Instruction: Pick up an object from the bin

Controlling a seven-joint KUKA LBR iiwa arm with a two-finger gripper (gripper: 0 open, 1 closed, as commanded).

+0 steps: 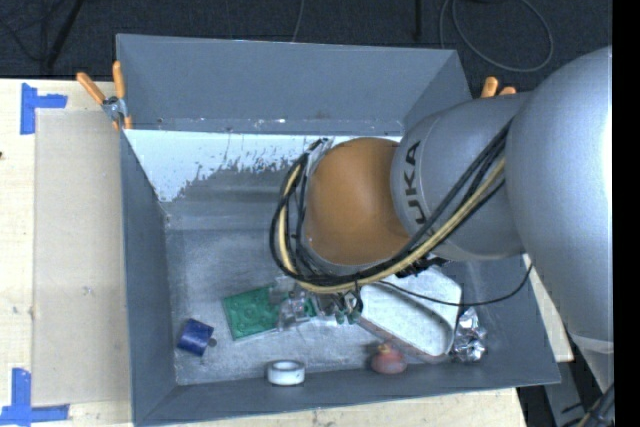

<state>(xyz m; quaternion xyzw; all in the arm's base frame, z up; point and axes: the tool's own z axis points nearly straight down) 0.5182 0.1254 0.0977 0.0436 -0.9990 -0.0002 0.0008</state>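
Camera view, looking down on the grey bin (290,85): I see the arm (480,185) come in from 3 o'clock. Its orange cover (350,200) hangs over the middle of the floor, with black and yellow cables (285,215) looped round the cover's 9 o'clock side.

The tool end shows just under the cover at 6 o'clock, low to the floor. It stands at the 3 o'clock edge of a flat green card (245,313). I cannot tell whether the jaws are released or clenched, nor whether anything sits between them.

The green card lies flat on the floor, slightly askew, left of centre.

Other contents:
- A small blue cylinder (195,337) lies on its side at 8 o'clock, near the left wall and apart from the card.
- A white tape roll (286,373) lies flat at 7 o'clock, close against the near wall.
- A pink ball (388,359) sits at 5 o'clock, touching or just beside the lower edge of a long white packet (405,320).
- The white packet runs from under the wrist toward 4 o'clock.
- A lump of crumpled foil (468,340) sits at the packet's far end, by the right wall.

Open room: the floor from 9 to 11 o'clock is bare, as is the strip between the card and the near wall except for the tape roll. The 3 to 5 o'clock quarter is crowded and overhung by the arm.
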